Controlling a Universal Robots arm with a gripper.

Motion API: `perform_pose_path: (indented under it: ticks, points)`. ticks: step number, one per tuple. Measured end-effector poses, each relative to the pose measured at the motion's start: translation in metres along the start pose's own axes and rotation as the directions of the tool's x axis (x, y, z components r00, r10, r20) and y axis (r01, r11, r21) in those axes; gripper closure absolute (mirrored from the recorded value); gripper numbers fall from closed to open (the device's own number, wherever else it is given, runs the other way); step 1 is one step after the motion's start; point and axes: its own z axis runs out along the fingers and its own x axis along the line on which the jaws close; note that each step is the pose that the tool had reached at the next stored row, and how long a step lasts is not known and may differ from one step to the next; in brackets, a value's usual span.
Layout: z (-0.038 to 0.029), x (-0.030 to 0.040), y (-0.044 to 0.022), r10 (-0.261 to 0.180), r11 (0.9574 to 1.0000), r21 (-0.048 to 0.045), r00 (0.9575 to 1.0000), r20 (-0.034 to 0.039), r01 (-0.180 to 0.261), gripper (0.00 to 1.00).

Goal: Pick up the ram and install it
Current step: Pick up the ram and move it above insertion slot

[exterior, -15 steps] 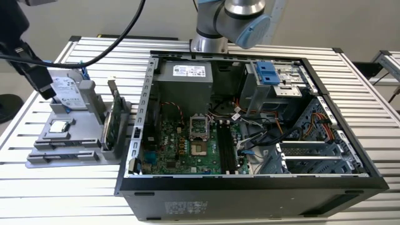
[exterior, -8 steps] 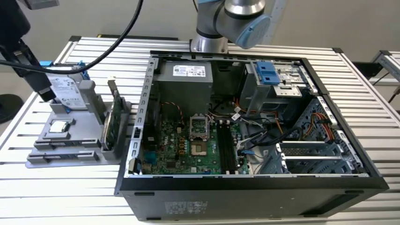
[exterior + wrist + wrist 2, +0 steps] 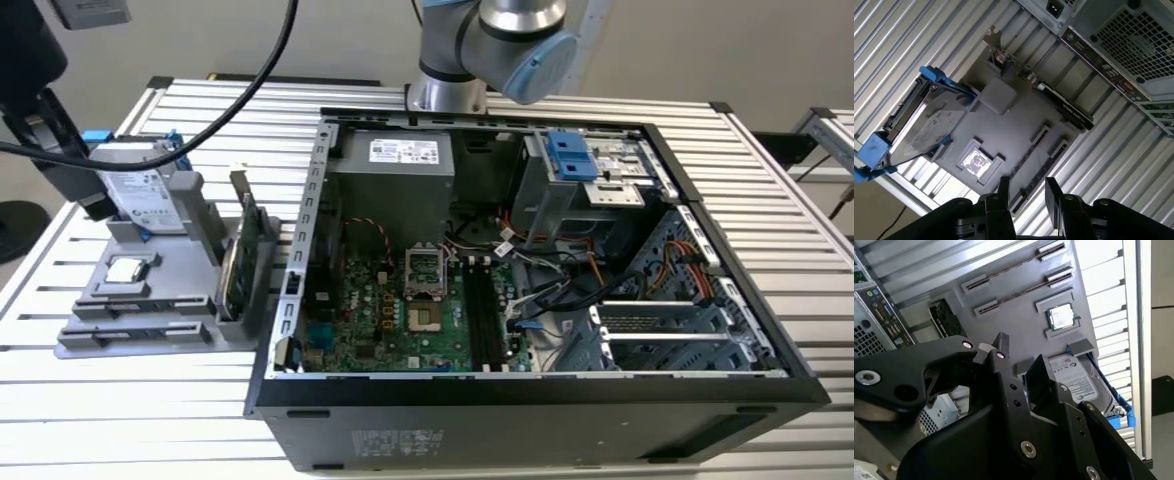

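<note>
Two thin ram sticks stand on edge in the long slots of a grey parts holder (image 3: 1019, 315), one ram stick (image 3: 1014, 269) beside the other (image 3: 1021, 290). The first wrist view shows them as dark lines (image 3: 1030, 150) just ahead of my fingertips. My gripper (image 3: 1028, 189) hovers above the holder with its two black fingers apart and nothing between them. In the second wrist view the gripper (image 3: 1021, 352) hangs over the holder's middle, near the hard drive. The holder (image 3: 134, 335) sits at the exterior view's left, under my dark wrist (image 3: 34, 110).
The holder also carries a silver hard drive in a blue frame (image 3: 914, 125), a square processor chip (image 3: 1060, 316) and an upright expansion card (image 3: 244, 250). An open computer case (image 3: 534, 400) with its motherboard (image 3: 400, 320) and black slots (image 3: 483, 310) stands beside it on the slatted table (image 3: 120, 420).
</note>
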Motion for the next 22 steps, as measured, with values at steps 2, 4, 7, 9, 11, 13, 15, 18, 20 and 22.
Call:
perform_pose_path:
  ticks: [2, 4, 7, 9, 11, 13, 15, 18, 20, 22]
  points:
    - [0.001, 0.0001, 0.0, 0.024, 0.9997, 0.0013, 0.9997, 0.001, -0.024, 0.0]
    - [0.0019, 0.0001, -0.0001, 0.049, 0.9988, 0.0026, 0.9988, 0.0021, -0.049, 0.0]
    - [0.0034, 0.0002, -0.0002, 0.086, 0.9963, 0.0042, 0.9963, 0.0036, -0.086, 0.0]
    - [0.0043, 0.0002, -0.0002, 0.11, 0.9939, 0.0053, 0.9939, 0.0046, -0.11, 0.0]
    - [0.0054, 0.0003, -0.0002, 0.134, 0.9909, 0.0064, 0.9909, 0.0058, -0.134, 0.0]
    - [0.0066, 0.0004, -0.0003, 0.159, 0.9873, 0.0076, 0.9873, 0.007, -0.159, 0.0]
    - [0.0079, 0.0005, -0.0004, 0.182, 0.9833, 0.0088, 0.9833, 0.0085, -0.182, 0.0]
    - [0.0098, 0.0007, -0.0006, 0.213, 0.9769, 0.0106, 0.977, 0.0109, -0.213, 0.0]
    - [0.011, 0.0008, -0.0008, 0.234, 0.9722, 0.0117, 0.9722, 0.0126, -0.234, 0.0]
    - [0.0121, 0.0009, -0.0009, 0.255, 0.9668, 0.0129, 0.9668, 0.0142, -0.255, 0.0]
